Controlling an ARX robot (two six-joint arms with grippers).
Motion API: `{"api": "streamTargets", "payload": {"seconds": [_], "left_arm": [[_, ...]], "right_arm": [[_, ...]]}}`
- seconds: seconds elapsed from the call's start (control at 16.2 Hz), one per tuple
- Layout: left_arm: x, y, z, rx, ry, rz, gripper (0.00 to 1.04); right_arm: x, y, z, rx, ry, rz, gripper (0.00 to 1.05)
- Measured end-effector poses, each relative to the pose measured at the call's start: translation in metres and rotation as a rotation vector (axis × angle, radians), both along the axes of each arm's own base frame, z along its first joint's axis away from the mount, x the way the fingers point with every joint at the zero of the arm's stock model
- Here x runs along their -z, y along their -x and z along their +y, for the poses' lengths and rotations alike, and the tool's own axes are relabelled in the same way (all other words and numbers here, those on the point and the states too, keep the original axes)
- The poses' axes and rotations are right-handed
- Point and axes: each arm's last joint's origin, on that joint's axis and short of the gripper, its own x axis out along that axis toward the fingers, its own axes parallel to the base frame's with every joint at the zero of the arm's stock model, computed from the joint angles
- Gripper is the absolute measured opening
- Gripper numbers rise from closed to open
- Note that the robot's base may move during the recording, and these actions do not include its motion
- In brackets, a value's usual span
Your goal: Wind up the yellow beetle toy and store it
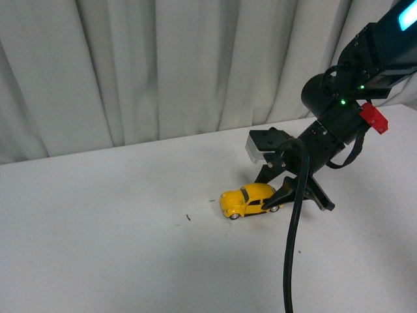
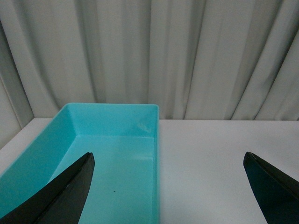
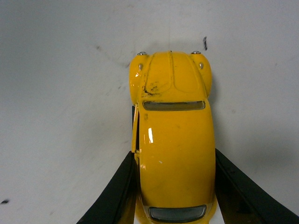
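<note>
Tabletop (image 1: 98, 248), right claw (image 3: 174, 154) clamped on yellow beetle toy (image 1: 246, 201), left claw (image 2: 168, 156) spread

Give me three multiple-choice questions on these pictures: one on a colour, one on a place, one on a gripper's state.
1. What colour is the bin? A red; B black; C turquoise.
2. Where is the yellow beetle toy? A in the bin; B on the white table; C in the air.
3. How is the left gripper? A open; B shut on the toy; C shut empty.
Answers: 1 C, its walls are turquoise; 2 B, its wheels rest on the table; 3 A, its jaws stand wide apart.
</note>
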Motion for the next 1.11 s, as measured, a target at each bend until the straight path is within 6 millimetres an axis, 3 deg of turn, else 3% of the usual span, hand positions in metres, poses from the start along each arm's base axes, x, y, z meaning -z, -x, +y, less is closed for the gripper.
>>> {"api": "streamTargets", "payload": {"seconds": [0.37, 0.92, 1.11], "left_arm": [[0.0, 0.0, 0.0, 0.0, 0.0, 0.0, 0.98], [0.0, 0.0, 0.0, 0.0, 0.0, 0.0, 0.98], [0.0, 0.0, 0.0, 0.0, 0.0, 0.0, 0.98]], "right_arm": [[0.002, 0.016, -0.016, 0.027, -0.006, 0.006, 0.41], [0.013, 0.096, -0.079, 0.218, -0.052, 0.067, 0.41], [0.012, 0.106, -0.093, 0.26, -0.057, 0.095, 0.41]]}}
